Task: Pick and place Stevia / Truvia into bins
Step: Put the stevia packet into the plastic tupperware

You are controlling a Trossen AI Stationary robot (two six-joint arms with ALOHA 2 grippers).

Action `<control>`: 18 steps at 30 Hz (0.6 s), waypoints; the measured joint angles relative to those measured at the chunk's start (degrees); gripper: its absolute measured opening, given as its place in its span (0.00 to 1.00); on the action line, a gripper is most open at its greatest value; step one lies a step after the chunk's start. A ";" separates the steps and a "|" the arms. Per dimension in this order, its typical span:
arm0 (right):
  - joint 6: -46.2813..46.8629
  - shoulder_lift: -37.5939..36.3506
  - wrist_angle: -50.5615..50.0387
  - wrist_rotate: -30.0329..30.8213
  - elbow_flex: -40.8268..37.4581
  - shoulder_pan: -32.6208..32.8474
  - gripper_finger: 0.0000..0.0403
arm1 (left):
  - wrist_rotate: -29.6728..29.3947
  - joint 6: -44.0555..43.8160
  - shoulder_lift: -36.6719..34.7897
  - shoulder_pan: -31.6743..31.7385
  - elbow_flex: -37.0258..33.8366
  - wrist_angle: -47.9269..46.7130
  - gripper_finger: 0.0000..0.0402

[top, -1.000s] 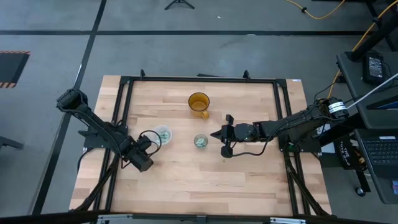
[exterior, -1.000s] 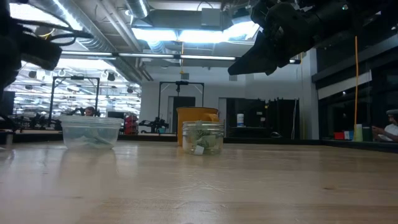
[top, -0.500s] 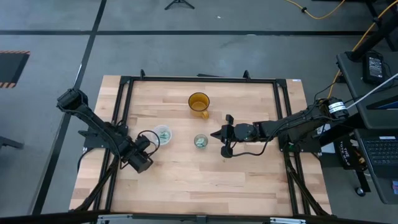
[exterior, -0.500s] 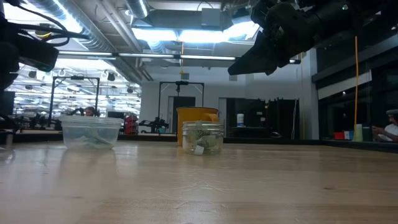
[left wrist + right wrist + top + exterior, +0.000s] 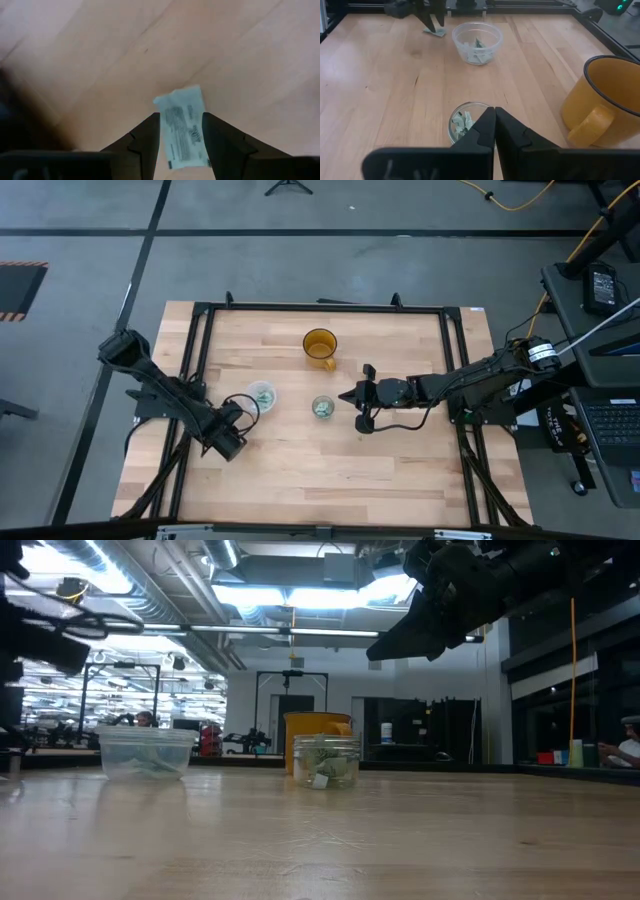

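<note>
Left gripper jaws parted astride sachet beside clear cup, apparently unclamped; right gripper jaws shut, empty.

Left gripper is angled down near the desk's left side, jaws parted. Right gripper is extended slanting downward at centre, jaws shut.

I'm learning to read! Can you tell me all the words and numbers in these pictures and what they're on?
Sachet between the left gripper's fingers: dark printed lines, too blurred to read.
Sachets in the clear cup and small cup: print too small to read.
Mug: no words.
Nothing else readable.
</note>
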 joint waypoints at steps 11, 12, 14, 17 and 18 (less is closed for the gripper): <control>0.04 0.00 0.00 0.00 0.00 0.00 0.03 | 0.05 0.92 4.63 0.07 0.20 -0.13 0.35; 0.04 0.00 0.00 0.00 0.00 0.00 0.03 | 0.06 0.99 4.63 0.06 0.22 -0.13 0.35; 0.07 0.00 0.02 0.00 0.00 -0.01 0.03 | 0.07 1.07 4.63 0.07 0.17 -0.06 0.35; 0.07 0.00 0.02 0.00 0.00 -0.02 0.03 | 0.09 1.09 4.67 0.07 0.15 0.00 0.35; 0.07 0.00 0.02 0.00 0.00 -0.02 0.03 | 0.09 1.09 4.68 0.07 0.15 0.00 0.35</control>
